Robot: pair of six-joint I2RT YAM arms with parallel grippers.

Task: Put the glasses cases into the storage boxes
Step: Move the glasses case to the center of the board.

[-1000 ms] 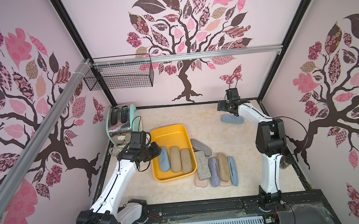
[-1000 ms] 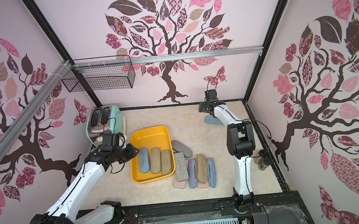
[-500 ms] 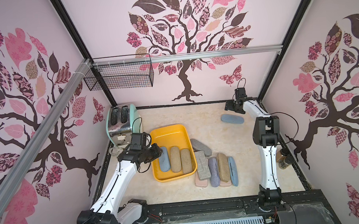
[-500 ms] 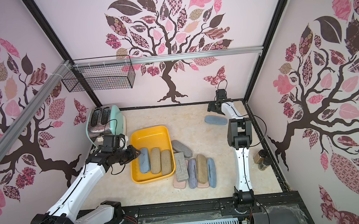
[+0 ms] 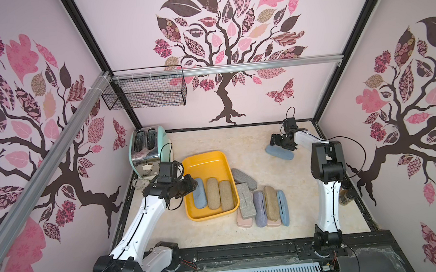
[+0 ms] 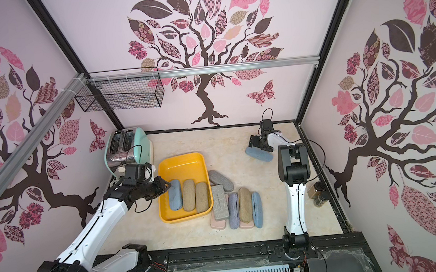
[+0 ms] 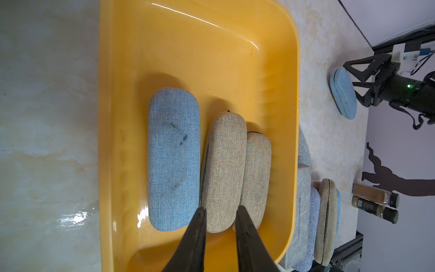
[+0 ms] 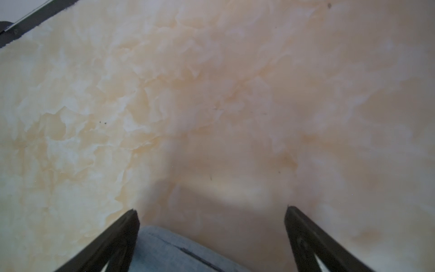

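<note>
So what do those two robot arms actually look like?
The left arm and right arm are white shells linked by chunky black joints. Thin black cables loop off them. The jaws are black, tapering to slim pointed tips. A green light glows behind the right jaws.

Your far-left corner: mint-and-chrome toaster, upright, two slots up, white cord coiled at its front. Above it: black wire basket hung on aluminium rail. Right edge of marbled tabletop: you have two brown spice jars, dark lids, side by side. Tree decals on walls.
</note>
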